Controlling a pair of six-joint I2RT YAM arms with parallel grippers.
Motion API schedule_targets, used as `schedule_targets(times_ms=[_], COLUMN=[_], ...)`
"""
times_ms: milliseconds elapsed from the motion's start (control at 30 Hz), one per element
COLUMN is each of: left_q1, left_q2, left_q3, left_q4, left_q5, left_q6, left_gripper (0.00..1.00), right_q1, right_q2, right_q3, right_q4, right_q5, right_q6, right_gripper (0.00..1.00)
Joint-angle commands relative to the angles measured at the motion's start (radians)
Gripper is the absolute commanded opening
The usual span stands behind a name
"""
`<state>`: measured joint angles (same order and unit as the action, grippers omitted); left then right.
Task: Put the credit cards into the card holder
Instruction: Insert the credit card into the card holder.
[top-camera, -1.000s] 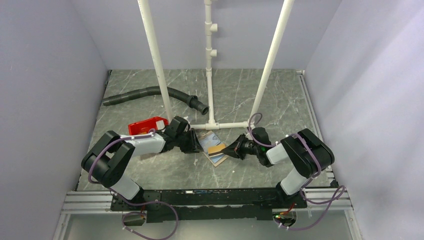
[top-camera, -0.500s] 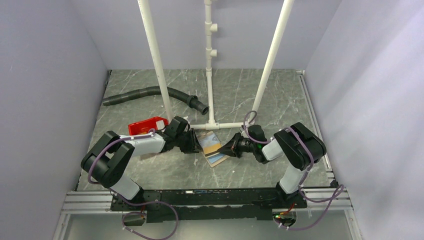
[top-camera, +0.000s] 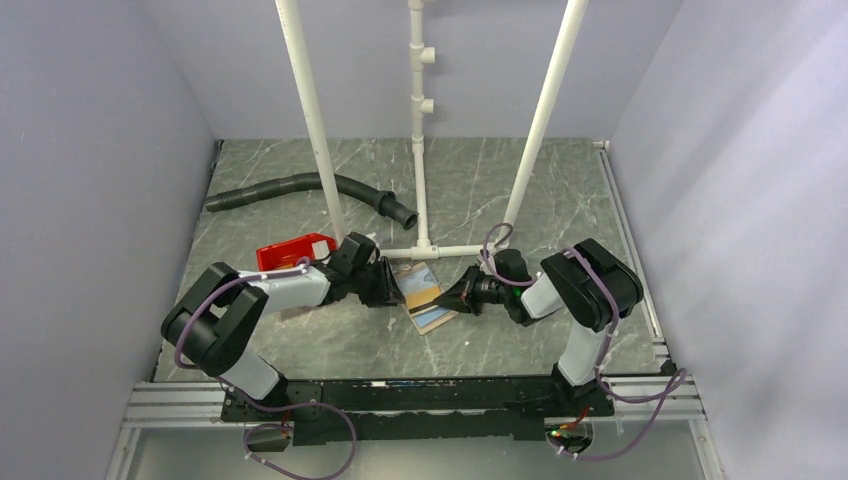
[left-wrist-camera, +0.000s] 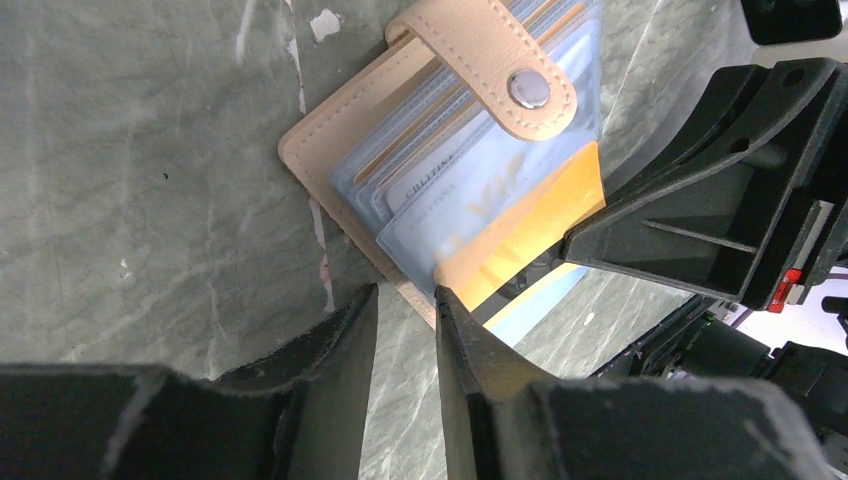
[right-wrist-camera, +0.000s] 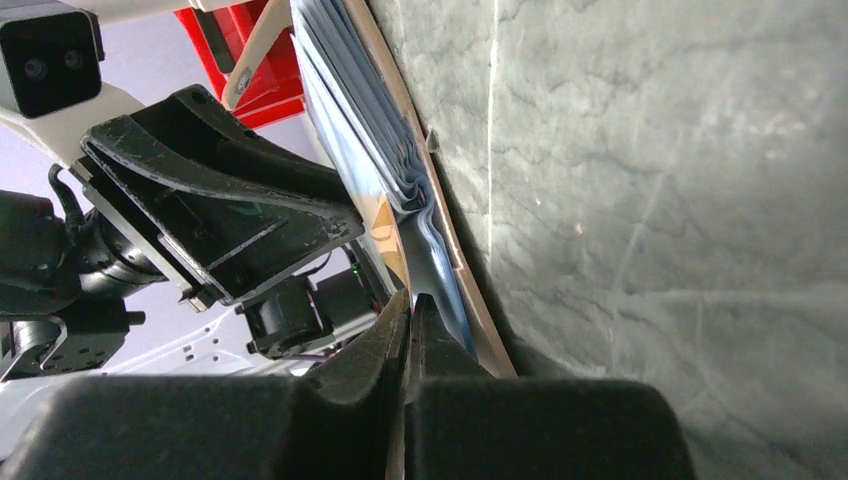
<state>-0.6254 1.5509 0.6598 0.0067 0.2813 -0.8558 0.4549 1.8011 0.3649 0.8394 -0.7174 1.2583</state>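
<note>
Now credit cards (left-wrist-camera: 470, 195) fill card holder (left-wrist-camera: 318, 152); right end effector (right-wrist-camera: 409, 300) pinches one, left end effector (left-wrist-camera: 405, 296) narrow.

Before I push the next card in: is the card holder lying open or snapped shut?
Open: the card holder lies spread flat, its clear sleeves exposed and the snap tab unfastened.

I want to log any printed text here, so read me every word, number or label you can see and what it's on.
"VIP": on a pale card inside the card holder.
Small print above it: too blurred to read.
No other text shows.
</note>
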Motion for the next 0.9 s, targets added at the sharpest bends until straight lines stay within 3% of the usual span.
schedule_targets(times_ms=[0,233,600,867], left_q1=[-0.005,-0.004,0.003,0.005], left_q2=[-0.036,-0.042,-0.161,0.002], left_q3=[0.004,-0.003,0.151,0.205], left_q4=[-0.027,-0.016,-0.157,-0.103], left_q5=[-0.023,-0.016,-0.078,-0.108], left_q6=[0.011,0.011,0.16,0.19], left_gripper=[0.34,0.35,0.5,0.38], right_q1=[0.003,-0.013,-0.022,-0.021], right_q2=[0.037,0.024,0.021,0.03], right_q3=[0.04,0.09,0.077,0.108], right_q4=[-0.031,-0.125,-0.163,-0.184], right_q5=[-0.033,-0.03,-0.023,0.0], right_q6=[-0.034,-0.107,-0.101,-0.124], right_gripper=[0.0,0.0,0.01,0.05])
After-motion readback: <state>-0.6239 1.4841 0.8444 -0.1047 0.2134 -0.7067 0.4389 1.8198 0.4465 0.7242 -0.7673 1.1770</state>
